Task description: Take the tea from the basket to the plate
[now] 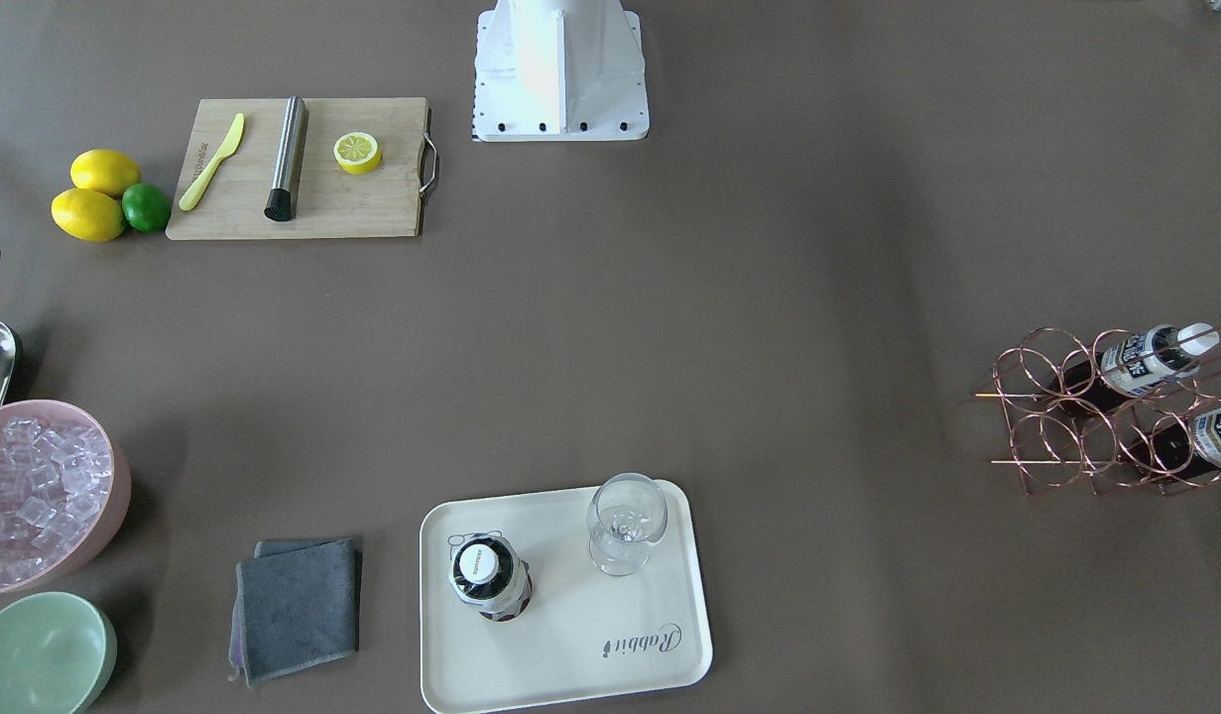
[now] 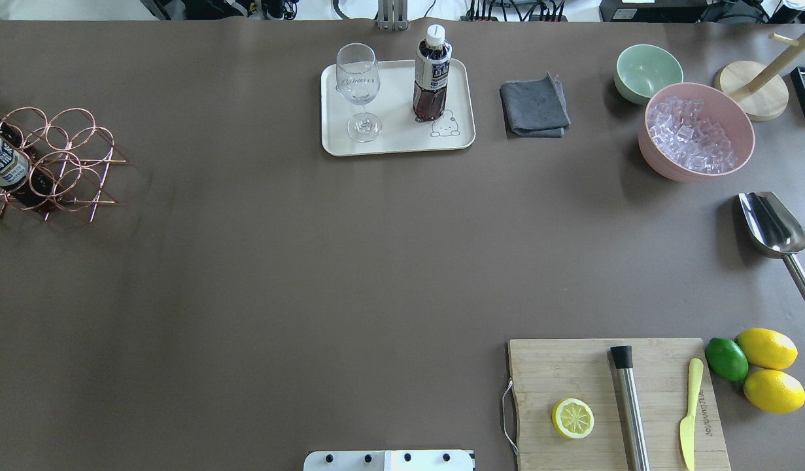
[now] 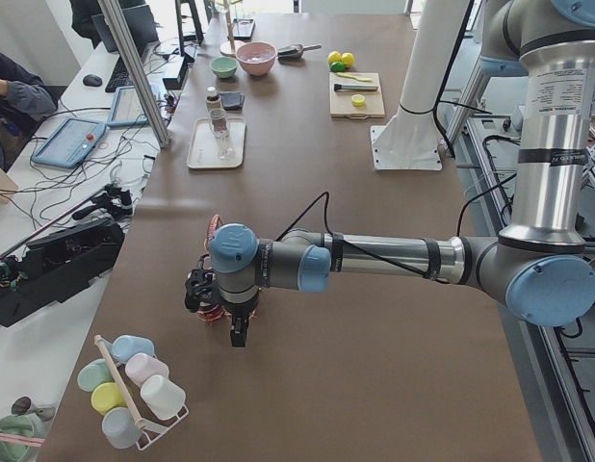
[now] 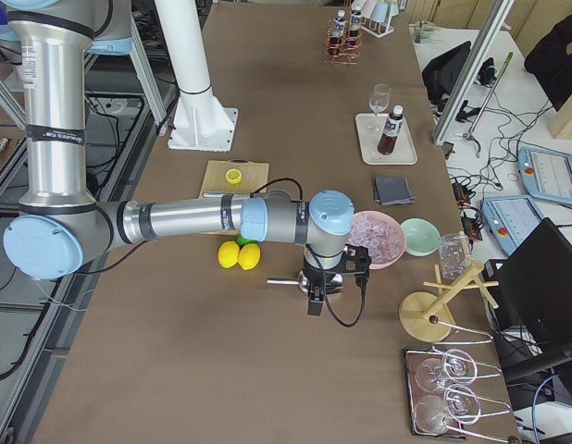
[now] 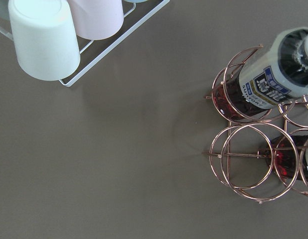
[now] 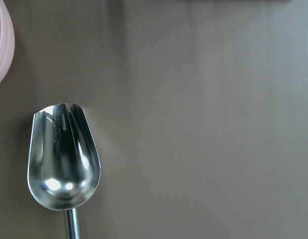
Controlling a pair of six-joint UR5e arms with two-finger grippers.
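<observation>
In the front-facing view, the tea stands upright on the plate, with a glass beside it on the same plate. The basket sits well apart at the table's edge, and two more bottles lie in its cells.

In the overhead view, the tea stands by the bear drawing on the plate, next to the glass. A grey cloth lies just beside the plate. The basket is far off at the left edge.

In the view from the left end, the left gripper hangs pointing down over the table. I cannot tell whether its fingers are wide or narrow. The basket lies just behind the fingers, partly hidden. The tea and plate are well beyond them.

In the view from the right end, the right gripper also points down, and I cannot tell the spread of its fingers. A metal scoop lies just beside the fingers and a pink bowl near them. The tea on the plate is well beyond.

The left wrist view looks down on the basket with the two more bottles in it, and on cups in a rack nearby.

The right wrist view looks down on the scoop, with the pink bowl at the edge.
</observation>
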